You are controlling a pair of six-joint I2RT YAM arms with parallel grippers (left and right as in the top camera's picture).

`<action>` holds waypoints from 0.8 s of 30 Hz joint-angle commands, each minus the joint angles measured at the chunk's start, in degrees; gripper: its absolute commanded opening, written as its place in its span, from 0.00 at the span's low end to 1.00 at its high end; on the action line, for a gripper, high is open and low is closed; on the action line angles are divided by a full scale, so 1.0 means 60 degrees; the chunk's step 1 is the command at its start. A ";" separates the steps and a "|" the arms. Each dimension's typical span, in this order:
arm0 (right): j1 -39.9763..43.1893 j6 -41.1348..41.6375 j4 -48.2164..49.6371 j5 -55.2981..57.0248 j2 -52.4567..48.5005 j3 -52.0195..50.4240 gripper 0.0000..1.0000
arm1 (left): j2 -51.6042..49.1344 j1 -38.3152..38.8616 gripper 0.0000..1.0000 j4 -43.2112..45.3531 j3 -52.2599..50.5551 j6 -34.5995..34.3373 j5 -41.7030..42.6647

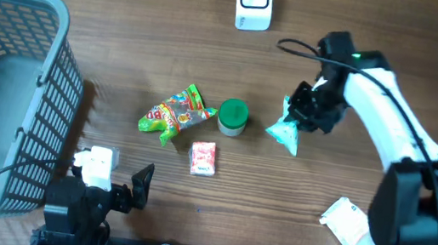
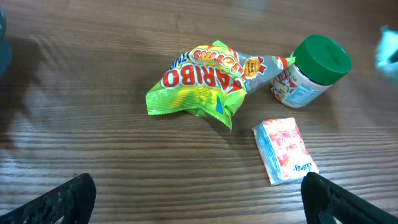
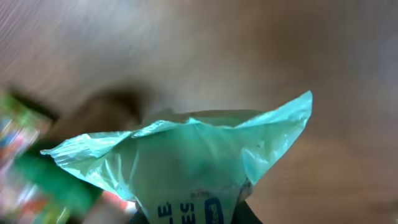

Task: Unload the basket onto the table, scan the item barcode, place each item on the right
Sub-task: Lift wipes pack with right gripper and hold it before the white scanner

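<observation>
Pouch of thin, crinkled mint-green plastic film is held by the right claw, which is closed on one end of it, a little to the right of the jar in the overhead view. Only pieces of blue print can be read on it, "LE" and "ES". Below lies the desk, brown with a wood grain. At its left edge stands a grey-blue plastic basket with walls of open grid. A shiny, wrinkled green and yellow bag carries the word "HARIBO" in white on red. Touching its corner lies a round jar with a smooth green lid; its label is too small to read. A white scanner with rounded corners stands at the far edge. The flat red and white packet has unclear print. The left claw stands wide and holds nothing.
</observation>
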State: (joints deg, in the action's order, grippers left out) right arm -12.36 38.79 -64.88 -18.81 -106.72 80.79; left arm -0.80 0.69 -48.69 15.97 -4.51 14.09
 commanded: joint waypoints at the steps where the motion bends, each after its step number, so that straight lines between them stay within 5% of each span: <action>1: 0.0164 -0.0215 -0.1577 -0.2626 0.0579 0.0244 0.04 | 0.0069 -0.0018 1.00 0.0025 -0.0004 0.0182 0.0149; 8: 0.0164 -0.0211 -0.4572 -0.4011 0.0576 0.0229 0.05 | 0.0073 -0.0018 1.00 0.0022 -0.0004 0.0182 0.0146; 24: 0.0153 0.0426 -0.4572 -0.9216 0.0572 0.0229 0.04 | 0.0069 -0.0018 1.00 0.0025 -0.0004 0.0182 0.0149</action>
State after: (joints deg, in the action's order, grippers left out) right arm -11.46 39.86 -92.14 -62.74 -104.33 81.80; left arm -0.80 0.69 -48.69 15.94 -4.51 14.09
